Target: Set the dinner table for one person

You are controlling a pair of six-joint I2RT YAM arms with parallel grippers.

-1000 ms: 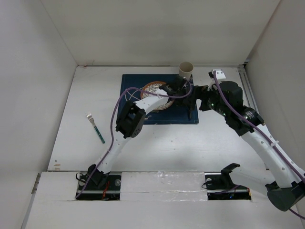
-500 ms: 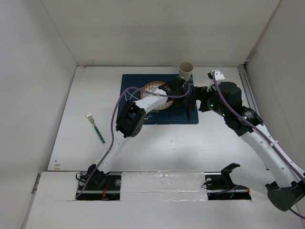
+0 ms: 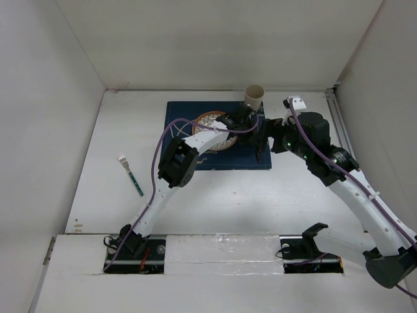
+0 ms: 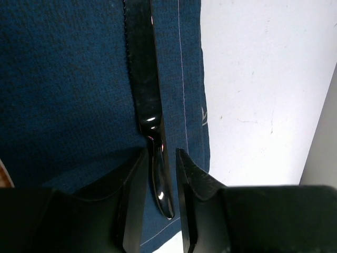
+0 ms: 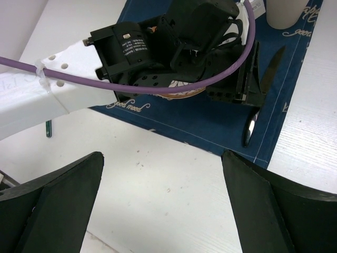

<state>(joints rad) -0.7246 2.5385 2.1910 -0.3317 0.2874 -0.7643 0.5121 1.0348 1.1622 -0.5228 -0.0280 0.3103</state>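
Desk [image 3: 293, 195], white, carries one navy placemat [image 3: 179, 114] holding one plate [image 3: 207, 119], one cup [image 3: 254, 94], one knife [image 4: 145, 79]; one fork [image 3: 130, 174] lies well left. Left fingers [image 4: 134, 211] slightly parted astride knife handle, arm partly hiding plate; right fingers [image 5: 58, 205] wide open.

You face a white table [image 3: 293, 189]. A navy placemat [image 3: 234, 160] lies at its far middle, and a fork [image 3: 131, 175] lies well left of it.
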